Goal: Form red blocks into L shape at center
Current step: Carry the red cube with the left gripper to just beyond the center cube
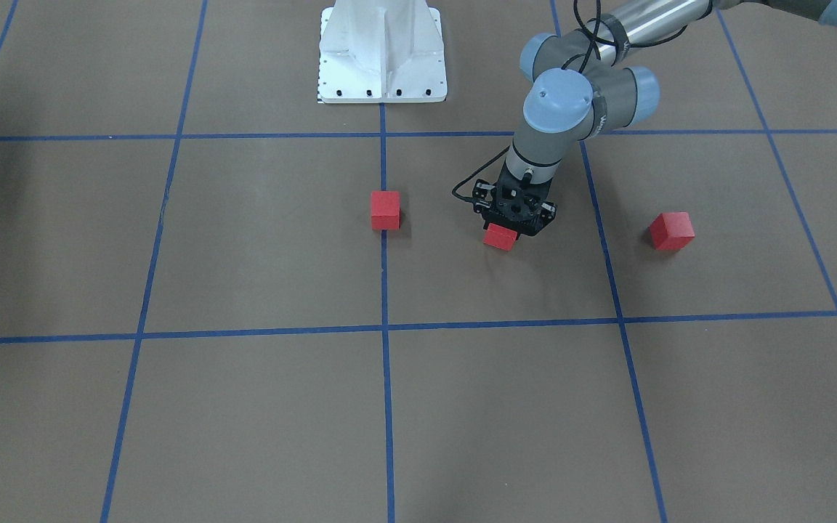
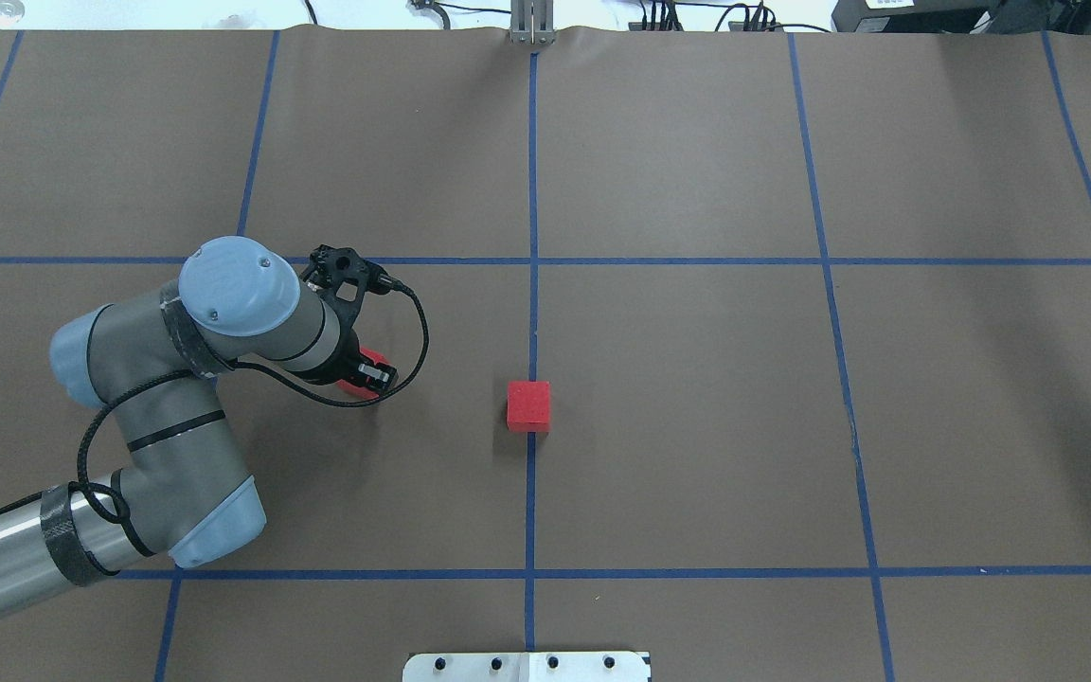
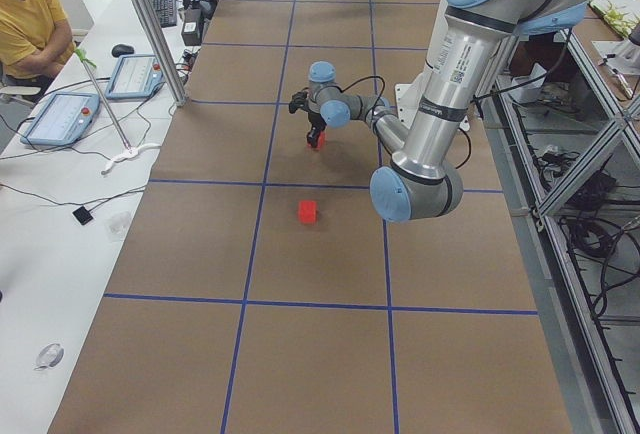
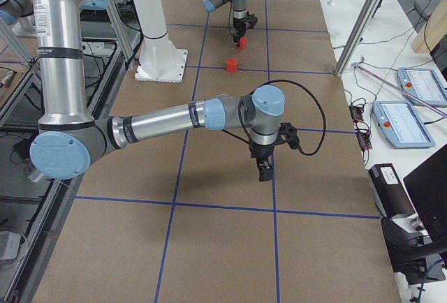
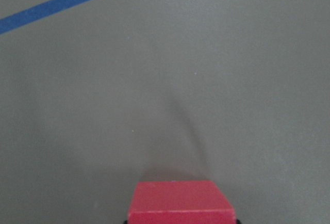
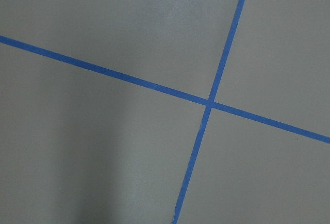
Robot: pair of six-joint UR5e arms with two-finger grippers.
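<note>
My left gripper (image 1: pixel 511 225) is shut on a red block (image 1: pixel 498 238), low over the brown floor, to the right of the center line in the front-facing view. In the left wrist view that block (image 5: pixel 181 202) fills the bottom edge. A second red block (image 1: pixel 385 210) sits on the vertical blue tape line at the center (image 1: pixel 383 276), about three block widths from the held one. The third red block (image 1: pixel 672 231) lies alone further right. In the overhead view the left arm hides that third block. My right gripper (image 4: pixel 264 172) hovers over bare floor, and I cannot tell whether it is open or shut.
The white robot base plate (image 1: pixel 382 58) stands at the top of the front-facing view. Blue tape lines divide the brown floor into large squares. A person (image 3: pixel 30 24) sits at the side bench with tablets and cables.
</note>
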